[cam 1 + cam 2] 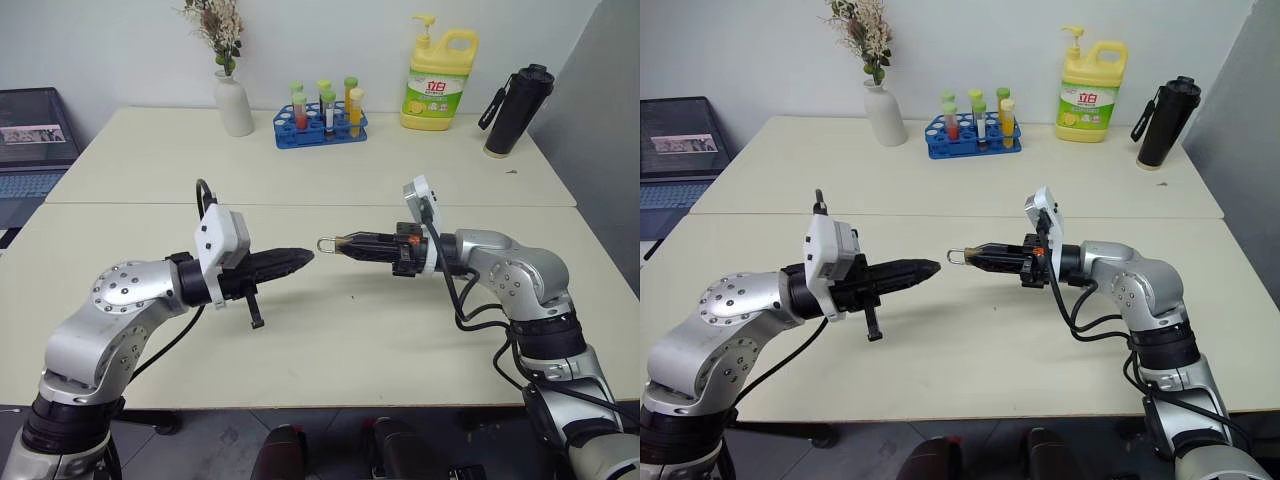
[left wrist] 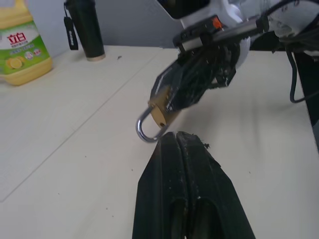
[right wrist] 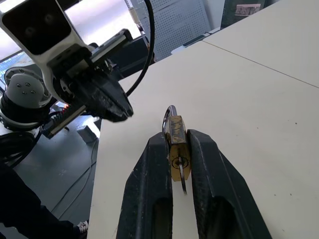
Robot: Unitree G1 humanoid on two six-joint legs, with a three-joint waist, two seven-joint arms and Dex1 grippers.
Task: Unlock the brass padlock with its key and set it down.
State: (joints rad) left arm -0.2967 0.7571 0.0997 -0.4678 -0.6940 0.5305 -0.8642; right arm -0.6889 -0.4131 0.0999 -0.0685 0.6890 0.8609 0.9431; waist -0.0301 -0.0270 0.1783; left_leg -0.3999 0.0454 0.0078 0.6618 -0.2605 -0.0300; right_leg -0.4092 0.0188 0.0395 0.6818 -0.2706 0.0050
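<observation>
The brass padlock (image 3: 175,144) looks like glossy gold metal — its shackle polished silver. The surface (image 1: 330,330) is smooth, matt cream — the right claw (image 3: 175,149) fingers matt black.

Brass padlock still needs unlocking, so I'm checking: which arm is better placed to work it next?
Left. The right gripper is shut on the brass padlock; the left gripper, shut, faces its shackle close by.
</observation>
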